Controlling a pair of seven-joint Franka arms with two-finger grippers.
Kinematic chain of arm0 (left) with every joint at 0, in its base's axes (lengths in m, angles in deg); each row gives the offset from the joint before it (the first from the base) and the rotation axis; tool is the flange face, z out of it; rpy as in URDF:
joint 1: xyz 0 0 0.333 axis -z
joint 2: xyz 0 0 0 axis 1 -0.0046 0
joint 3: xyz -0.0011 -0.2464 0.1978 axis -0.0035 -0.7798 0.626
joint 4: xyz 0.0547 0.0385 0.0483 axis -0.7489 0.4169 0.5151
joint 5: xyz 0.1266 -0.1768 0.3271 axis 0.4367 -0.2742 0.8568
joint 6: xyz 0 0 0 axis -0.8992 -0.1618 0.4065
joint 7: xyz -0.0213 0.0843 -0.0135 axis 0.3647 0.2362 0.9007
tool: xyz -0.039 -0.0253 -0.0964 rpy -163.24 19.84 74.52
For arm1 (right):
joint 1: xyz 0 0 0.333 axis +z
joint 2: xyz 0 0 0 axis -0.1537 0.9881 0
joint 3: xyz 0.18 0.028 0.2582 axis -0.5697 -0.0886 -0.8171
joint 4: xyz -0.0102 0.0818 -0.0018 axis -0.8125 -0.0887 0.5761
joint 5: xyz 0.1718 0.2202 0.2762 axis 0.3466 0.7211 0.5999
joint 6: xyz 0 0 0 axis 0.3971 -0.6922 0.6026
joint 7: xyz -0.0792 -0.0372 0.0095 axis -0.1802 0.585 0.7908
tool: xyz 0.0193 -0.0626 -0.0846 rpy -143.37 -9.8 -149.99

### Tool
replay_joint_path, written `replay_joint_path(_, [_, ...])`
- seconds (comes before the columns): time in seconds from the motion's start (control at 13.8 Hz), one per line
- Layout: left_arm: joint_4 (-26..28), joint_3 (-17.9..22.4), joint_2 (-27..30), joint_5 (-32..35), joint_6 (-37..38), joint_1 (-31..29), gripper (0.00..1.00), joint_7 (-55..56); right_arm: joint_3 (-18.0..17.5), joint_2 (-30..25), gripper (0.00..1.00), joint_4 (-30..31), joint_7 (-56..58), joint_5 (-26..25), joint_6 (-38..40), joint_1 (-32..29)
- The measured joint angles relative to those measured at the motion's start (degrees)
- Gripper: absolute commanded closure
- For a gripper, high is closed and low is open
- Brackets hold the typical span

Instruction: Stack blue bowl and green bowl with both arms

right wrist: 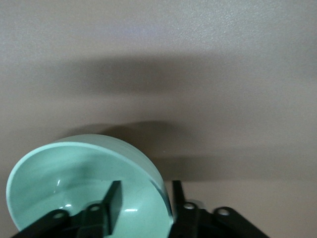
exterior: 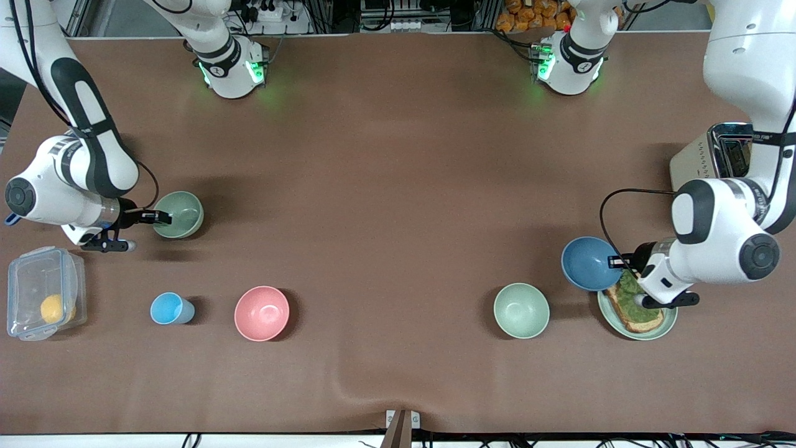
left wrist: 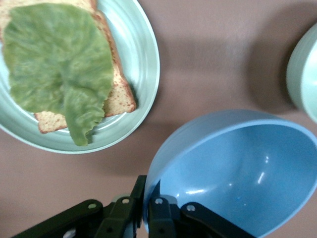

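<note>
The blue bowl (exterior: 587, 263) hangs tilted a little above the table beside the toast plate. My left gripper (exterior: 617, 261) is shut on its rim, one finger inside and one outside, as the left wrist view shows (left wrist: 148, 191) with the blue bowl (left wrist: 237, 168). The green bowl (exterior: 180, 213) sits toward the right arm's end of the table. My right gripper (exterior: 163, 218) is open astride its rim. In the right wrist view (right wrist: 144, 196) one finger is inside the green bowl (right wrist: 74, 173) with a gap to the wall, and the other is outside.
A look-alike green bowl (exterior: 521, 310) stands by the blue bowl, nearer the front camera, also in the left wrist view (left wrist: 304, 74). A green plate (exterior: 666, 323) holds toast with lettuce. A pink bowl (exterior: 262, 313), light-blue cup (exterior: 169, 308), clear lidded box (exterior: 45, 301) and toaster (exterior: 715, 152) also stand here.
</note>
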Motion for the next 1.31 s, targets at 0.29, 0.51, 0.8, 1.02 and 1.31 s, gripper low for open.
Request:
replay_joint_path(0.29, [-0.26,0.07,3.31,-3.44,-0.01,-0.94,1.0,6.09,-0.05,-0.52,1.0,-1.75,0.97,0.03,4.64,0.0])
replay_joint_path(0.51, [-0.51,0.16,6.64,-6.94,-0.01,-2.75,1.0,8.45,-0.67,-1.63,1.0,-6.09,0.98,0.47,13.3,0.02])
replay_joint_path(0.8, [-0.5,0.17,9.89,-14.38,1.68,-6.02,1.0,8.46,-1.88,-4.31,1.0,-7.24,0.77,7.24,17.64,0.67])
replay_joint_path(1.02, [-0.55,0.18,12.37,-19.93,3.34,-7.53,1.0,9.15,-2.33,-7.61,1.0,-7.21,-7.2,8.21,19.94,4.48])
replay_joint_path(1.31, [-0.55,0.19,16.7,-25.67,6.45,-9.95,1.0,9.33,-2.71,-11.99,1.0,-7.1,-22.9,8.33,22.74,13.59])
